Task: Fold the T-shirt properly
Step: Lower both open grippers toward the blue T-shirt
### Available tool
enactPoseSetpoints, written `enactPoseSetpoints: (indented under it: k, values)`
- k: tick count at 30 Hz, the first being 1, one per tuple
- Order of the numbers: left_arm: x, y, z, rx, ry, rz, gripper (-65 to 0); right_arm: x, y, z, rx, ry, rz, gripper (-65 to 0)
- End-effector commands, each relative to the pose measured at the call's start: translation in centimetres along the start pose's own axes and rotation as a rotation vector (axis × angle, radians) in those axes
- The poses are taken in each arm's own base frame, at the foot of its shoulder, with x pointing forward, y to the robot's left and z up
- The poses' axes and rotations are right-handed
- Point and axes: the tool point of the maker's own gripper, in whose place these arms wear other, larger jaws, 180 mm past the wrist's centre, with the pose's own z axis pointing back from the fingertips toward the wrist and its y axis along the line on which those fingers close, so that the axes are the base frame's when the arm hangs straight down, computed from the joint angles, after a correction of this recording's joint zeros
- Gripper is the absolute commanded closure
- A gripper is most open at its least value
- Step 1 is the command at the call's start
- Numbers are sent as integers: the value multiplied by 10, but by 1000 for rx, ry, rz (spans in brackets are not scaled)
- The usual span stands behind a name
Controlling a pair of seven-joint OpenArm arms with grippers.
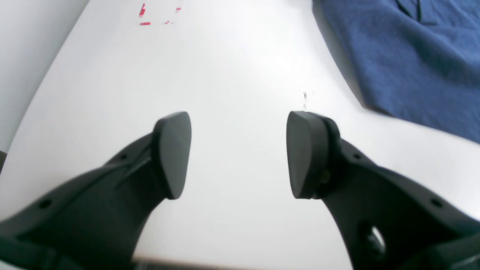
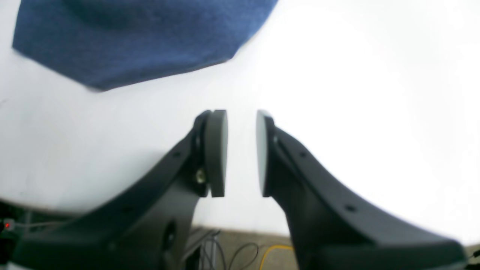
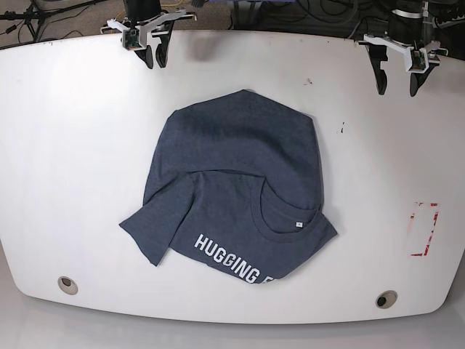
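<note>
The left black pincer stands wide open and empty; the right black pincer shows only a narrow gap, holding nothing. Both hang over the white table, well apart from the dark navy cotton T-shirt lying bunched ahead of them. Risk: a grab at the overlapped layers could catch several plies, leaving a crooked fold.

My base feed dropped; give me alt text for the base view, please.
A navy T-shirt lies partly folded mid-table, collar and white "HUGGING F" lettering facing up near the front edge. Both grippers hang at the far edge, apart from the shirt: left gripper open wide, right gripper only narrowly open.
</note>
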Motion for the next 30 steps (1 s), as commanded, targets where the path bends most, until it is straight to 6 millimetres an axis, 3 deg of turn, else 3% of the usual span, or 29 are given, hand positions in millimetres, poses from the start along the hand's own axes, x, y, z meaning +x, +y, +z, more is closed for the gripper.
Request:
enactPoseSetpoints:
  k: [1, 15, 25, 30]
  values:
    - [12, 0, -1, -1, -43, 0, -377, 12, 4, 0, 12, -43, 0, -149]
    - [9, -2, -14, -1, 17, 2, -384, 15, 26, -10, 62, -51, -14, -165]
    - [3, -8, -32, -7, 47, 24, -382, 24, 27, -31, 55, -28, -18, -286]
    - [12, -12, -44, -16, 11, 36, -388, 28, 27, -41, 46, -18, -26, -343]
